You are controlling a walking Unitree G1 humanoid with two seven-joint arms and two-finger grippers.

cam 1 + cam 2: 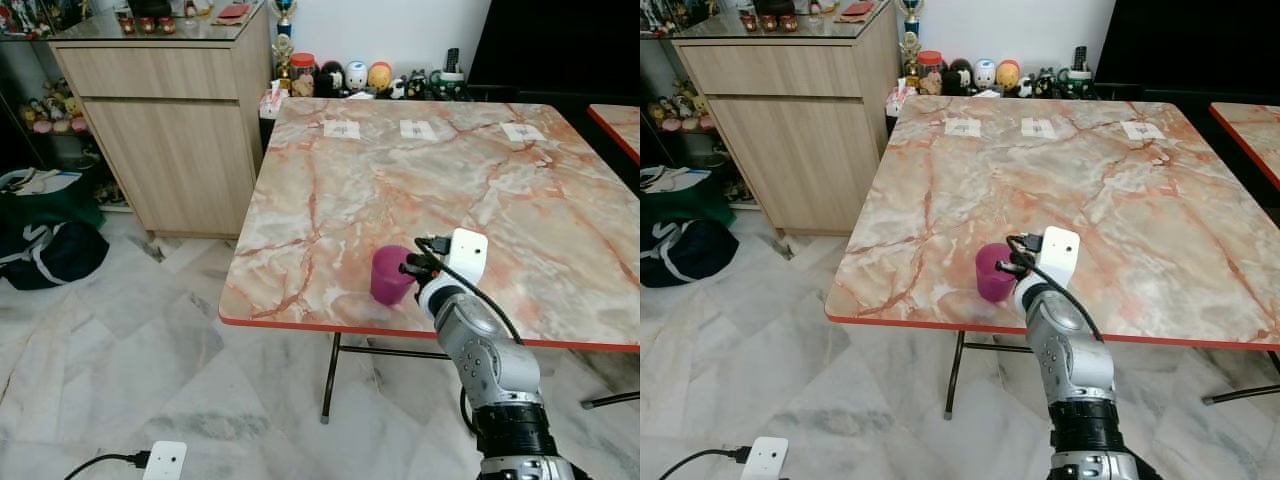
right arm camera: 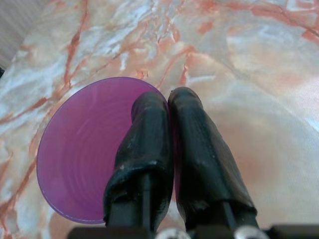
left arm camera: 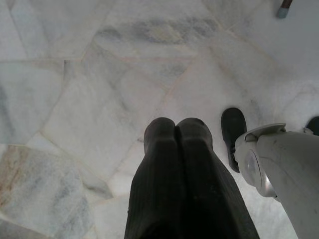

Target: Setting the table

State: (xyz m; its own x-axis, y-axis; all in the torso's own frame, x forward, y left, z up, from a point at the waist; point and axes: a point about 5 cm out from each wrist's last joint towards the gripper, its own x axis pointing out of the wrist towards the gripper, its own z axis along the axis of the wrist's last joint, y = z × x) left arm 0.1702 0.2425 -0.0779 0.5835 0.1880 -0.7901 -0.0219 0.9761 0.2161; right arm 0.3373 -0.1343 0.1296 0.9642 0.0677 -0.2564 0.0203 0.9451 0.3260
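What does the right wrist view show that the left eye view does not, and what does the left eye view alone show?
The right wrist view looks into the purple cup and shows one finger inside the rim and one outside, pinching the wall. The left eye view alone shows the wooden cabinet, three paper cards at the far edge, and the dark bag on the floor. Both show the cup, the right gripper and the marble table.

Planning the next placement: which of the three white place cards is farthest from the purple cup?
The right-hand white card, near the table's far right corner. The purple cup stands at the near edge, closer to the left card and middle card.
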